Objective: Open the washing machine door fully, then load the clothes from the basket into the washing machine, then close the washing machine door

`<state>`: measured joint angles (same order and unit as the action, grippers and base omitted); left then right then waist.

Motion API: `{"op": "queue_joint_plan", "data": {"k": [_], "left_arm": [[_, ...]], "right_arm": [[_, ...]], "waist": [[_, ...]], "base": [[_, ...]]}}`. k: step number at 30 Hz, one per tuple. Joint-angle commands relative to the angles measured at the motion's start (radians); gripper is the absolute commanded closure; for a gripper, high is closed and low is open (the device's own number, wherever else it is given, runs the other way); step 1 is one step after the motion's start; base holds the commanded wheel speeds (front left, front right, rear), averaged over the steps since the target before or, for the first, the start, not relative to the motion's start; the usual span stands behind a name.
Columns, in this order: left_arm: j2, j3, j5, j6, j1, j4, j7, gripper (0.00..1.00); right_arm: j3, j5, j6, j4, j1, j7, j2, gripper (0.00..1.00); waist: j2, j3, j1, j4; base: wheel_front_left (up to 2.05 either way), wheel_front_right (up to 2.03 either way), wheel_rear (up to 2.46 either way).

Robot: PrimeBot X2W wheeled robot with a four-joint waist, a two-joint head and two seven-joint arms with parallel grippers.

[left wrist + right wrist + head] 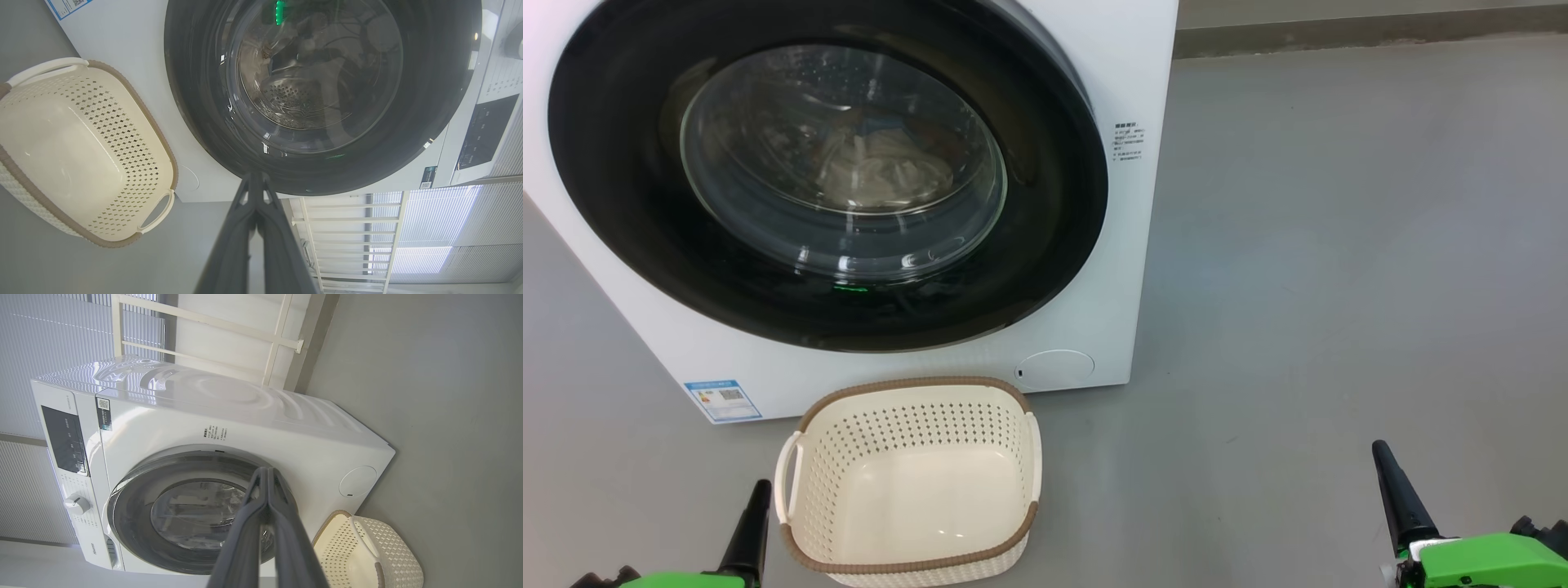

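Door (833, 302) lies flush on the washer (1127, 82). The clothes (882, 167) sit behind its glass, and the basket (915, 382) stands empty on the floor in front. Left hand (761, 488) and right hand (1380, 449) have fingers pressed together and hold nothing. The remaining step is probably to check the latch, pressing the black rim rather than the glass. Blue sticker (723, 398): print illegible. Brand mark (94, 548): apparently "Hisense".

Laundry area, white front-loading washing machine (245, 412), cream basket (915, 381), plain grey floor (1339, 245), slatted window blinds (41, 335)
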<state>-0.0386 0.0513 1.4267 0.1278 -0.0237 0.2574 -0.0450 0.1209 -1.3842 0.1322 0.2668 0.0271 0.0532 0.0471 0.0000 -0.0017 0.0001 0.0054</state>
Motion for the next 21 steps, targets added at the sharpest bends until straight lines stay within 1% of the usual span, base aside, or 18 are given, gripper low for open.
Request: {"op": "queue_joint_plan", "data": {"k": [1, 18, 21], "left_arm": [[-0.02, 0.033, 0.027, 0.002, -0.048, -0.019, -0.006, 1.0], [-0.022, 0.049, 0.193, 0.003, -0.083, -0.013, -0.057, 1.0], [-0.022, 0.049, 0.193, 0.003, -0.083, -0.012, -0.058, 1.0]], "right_arm": [[-0.012, -0.026, -0.001, -0.024, 0.057, 0.01, 0.005, 1.0], [-0.007, -0.224, -0.002, -0.022, 0.081, 0.06, 0.003, 1.0], [-0.007, -0.224, -0.002, -0.022, 0.081, 0.06, 0.003, 1.0]], "waist": [[0.0, 0.0, -0.0001, 0.0], [0.0, 0.005, -0.0001, -0.005], [0.0, 0.005, -0.0001, -0.005]], "base": [[0.0, 0.0, 0.0], [0.0, 0.0, 0.0], [0.0, 0.0, 0.0]]}}
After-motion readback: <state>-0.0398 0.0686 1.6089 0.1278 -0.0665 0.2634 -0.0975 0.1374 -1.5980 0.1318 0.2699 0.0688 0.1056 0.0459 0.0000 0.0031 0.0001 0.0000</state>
